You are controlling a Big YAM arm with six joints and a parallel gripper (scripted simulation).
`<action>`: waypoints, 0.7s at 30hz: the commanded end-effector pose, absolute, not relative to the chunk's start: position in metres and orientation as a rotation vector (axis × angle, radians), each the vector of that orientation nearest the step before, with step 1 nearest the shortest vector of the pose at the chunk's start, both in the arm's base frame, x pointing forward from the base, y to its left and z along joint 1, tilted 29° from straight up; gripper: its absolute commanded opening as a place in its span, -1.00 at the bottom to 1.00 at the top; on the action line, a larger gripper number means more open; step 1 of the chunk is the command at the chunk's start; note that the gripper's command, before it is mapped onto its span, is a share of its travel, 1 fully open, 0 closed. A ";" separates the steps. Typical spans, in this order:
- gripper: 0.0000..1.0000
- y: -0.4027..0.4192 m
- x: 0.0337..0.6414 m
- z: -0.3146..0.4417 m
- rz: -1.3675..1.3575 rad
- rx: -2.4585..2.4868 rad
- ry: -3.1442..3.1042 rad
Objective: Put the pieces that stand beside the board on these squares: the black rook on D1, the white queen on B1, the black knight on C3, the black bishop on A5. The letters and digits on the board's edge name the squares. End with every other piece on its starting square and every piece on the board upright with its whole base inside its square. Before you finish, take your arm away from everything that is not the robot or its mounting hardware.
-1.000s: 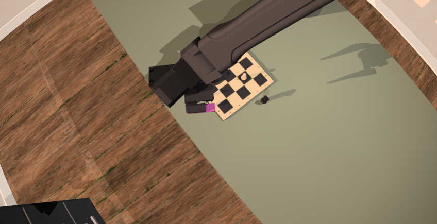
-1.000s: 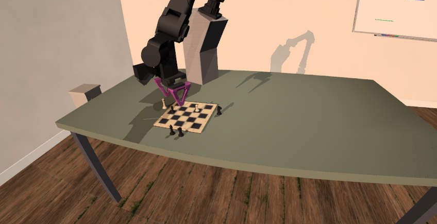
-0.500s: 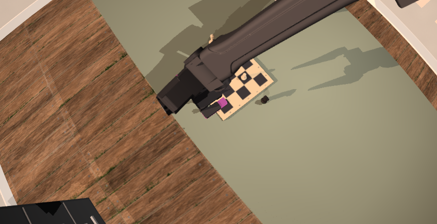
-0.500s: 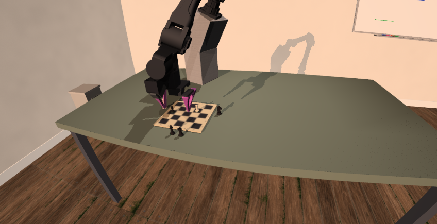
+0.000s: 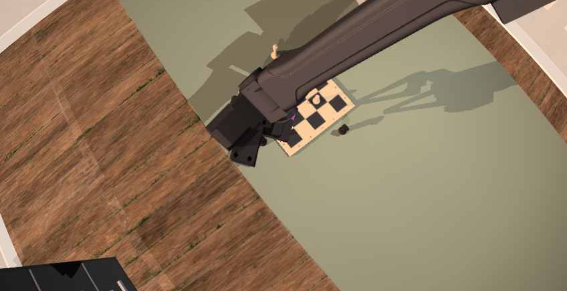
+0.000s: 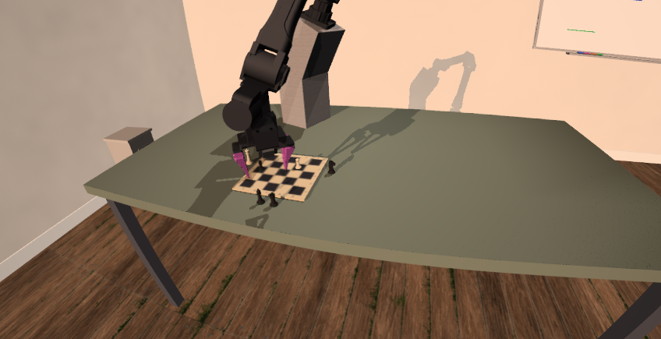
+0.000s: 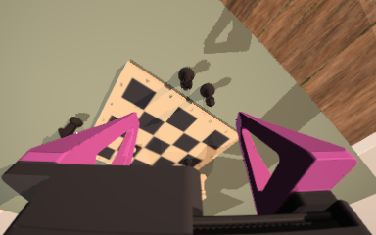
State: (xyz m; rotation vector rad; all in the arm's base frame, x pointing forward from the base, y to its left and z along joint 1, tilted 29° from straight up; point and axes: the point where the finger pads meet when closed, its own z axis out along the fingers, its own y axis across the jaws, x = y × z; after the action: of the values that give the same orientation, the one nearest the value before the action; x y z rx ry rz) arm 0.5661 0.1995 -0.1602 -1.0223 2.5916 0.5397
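Note:
The small chessboard (image 5: 337, 103) (image 6: 305, 175) (image 7: 138, 93) lies near the table's left end. My gripper (image 5: 287, 128) (image 6: 265, 171) (image 7: 187, 117), with magenta fingers, hangs low over the board's back left part and is wide open. A small black piece (image 6: 259, 165) (image 7: 190, 161) stands on the board between and below the fingers, untouched. A white piece (image 5: 316, 99) (image 6: 297, 164) stands on the board further right. The white queen (image 5: 275, 51) (image 6: 247, 154) stands off the board's left side. Two black pieces (image 6: 259, 197) (image 6: 273, 199) (image 7: 186, 76) (image 7: 208, 93) stand off the front edge. The black knight (image 5: 343, 129) (image 6: 330, 167) (image 7: 70, 126) stands off the right side.
The arm's base column (image 6: 308, 80) stands on the grey table (image 6: 440, 187) behind the board. The table's left edge and the wooden floor (image 5: 99, 148) are close beside the gripper. A small beige box (image 6: 127, 141) sits past the table's left end.

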 end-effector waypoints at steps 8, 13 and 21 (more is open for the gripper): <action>-0.29 0.197 0.581 -0.147 0.461 -1.398 2.312; -0.29 0.197 0.581 -0.147 0.457 -1.398 2.311; -0.29 0.197 0.582 -0.147 0.456 -1.398 2.309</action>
State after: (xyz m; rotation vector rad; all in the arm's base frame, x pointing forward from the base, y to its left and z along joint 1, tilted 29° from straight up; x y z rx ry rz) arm 0.5675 0.2026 -0.1585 -1.4039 2.3346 0.4716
